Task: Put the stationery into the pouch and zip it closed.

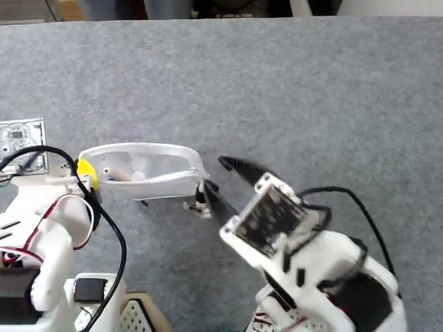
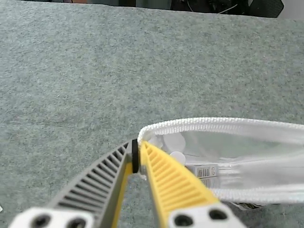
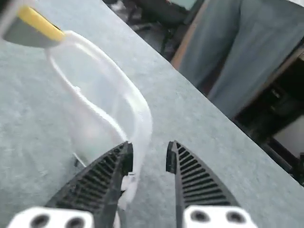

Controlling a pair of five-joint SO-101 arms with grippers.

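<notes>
High view: I see the pouch (image 1: 149,184) lying on the grey tabletop (image 1: 311,90) with its mouth gaping, between my two arms. My left pincer (image 1: 86,174), the one with the yellow finger, sits at one end of it. My right pincer (image 1: 216,181) is at the other end with its black fingers spread.

Left wrist view: the left pincer (image 2: 137,159) is clamped tight on the corner of the pouch (image 2: 228,137) where the white zipper ends. Stationery (image 2: 205,170) shows through the clear wall, inside.

Right wrist view: the right pincer (image 3: 148,156) stands narrowly apart and grips nothing. One finger is just beside the end of the pouch (image 3: 109,95); I cannot tell whether it touches.
</notes>
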